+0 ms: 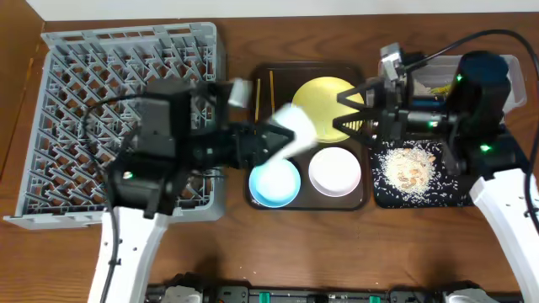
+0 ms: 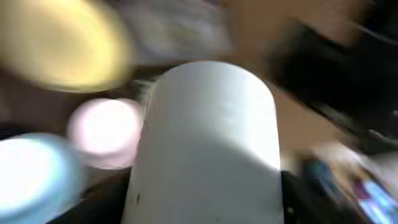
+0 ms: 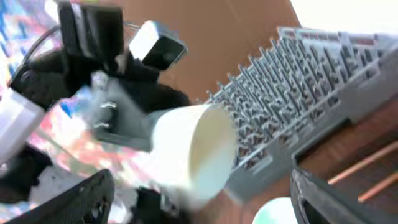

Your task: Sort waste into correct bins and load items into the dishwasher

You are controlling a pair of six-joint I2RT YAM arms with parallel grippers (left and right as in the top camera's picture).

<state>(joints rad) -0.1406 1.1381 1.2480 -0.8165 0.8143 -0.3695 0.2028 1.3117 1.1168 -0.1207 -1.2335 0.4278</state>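
The small white cup [image 1: 293, 130] shows as a blur above the dark brown serving tray [image 1: 286, 77]. The left gripper [image 1: 268, 143] is clamped on it, and its mouth faces the right wrist view. The light blue bowl [image 1: 274, 183] lies at the cup's 6 o'clock, the white bowl [image 1: 335, 171] at 4 and the yellow plate [image 1: 324, 105] at 2. The right gripper [image 1: 350, 112] is near at 3 o'clock, jaws spread and empty. The grey dish rack [image 1: 109, 76] lies at 9 o'clock.

The blur suggests speed, and I judge that a smooth cup held tilted could slip and drop onto the blue bowl. A low swing to 9 o'clock could knock it against the rack's near wall or pegs. Drifting toward 3 o'clock risks hitting the right gripper.
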